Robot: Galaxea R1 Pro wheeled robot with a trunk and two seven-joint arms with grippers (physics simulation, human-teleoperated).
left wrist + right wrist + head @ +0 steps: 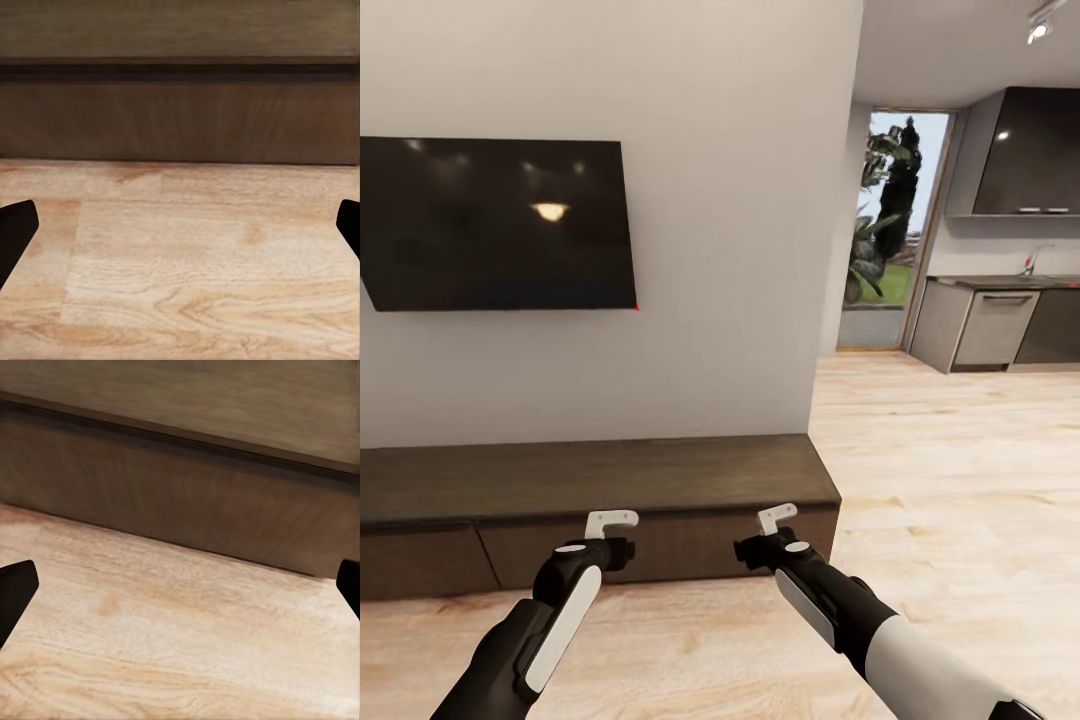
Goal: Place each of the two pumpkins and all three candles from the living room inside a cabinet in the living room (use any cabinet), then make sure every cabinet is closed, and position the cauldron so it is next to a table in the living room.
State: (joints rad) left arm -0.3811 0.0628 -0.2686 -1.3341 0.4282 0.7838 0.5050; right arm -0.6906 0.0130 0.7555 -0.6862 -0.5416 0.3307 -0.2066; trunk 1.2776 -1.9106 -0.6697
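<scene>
The long, low, dark brown cabinet (600, 478) stands against the wall in front of me, its flat drawer fronts shut. My left gripper (610, 530) and right gripper (776, 524) hang side by side just before its front, above the floor. Both are open and hold nothing. In the left wrist view, the left gripper (180, 232) has its dark fingertips (15, 229) wide apart, facing the cabinet front (180, 120). The right gripper (180, 592) faces the same front (180, 502) at a slant. The pumpkins, candles, cauldron and table are out of view.
A black TV (495, 225) hangs on the white wall above the cabinet. The wall ends at a corner (840, 250). Beyond it, light wood floor (960, 480) runs to grey kitchen cabinets (980, 325) and a glass door (885, 230).
</scene>
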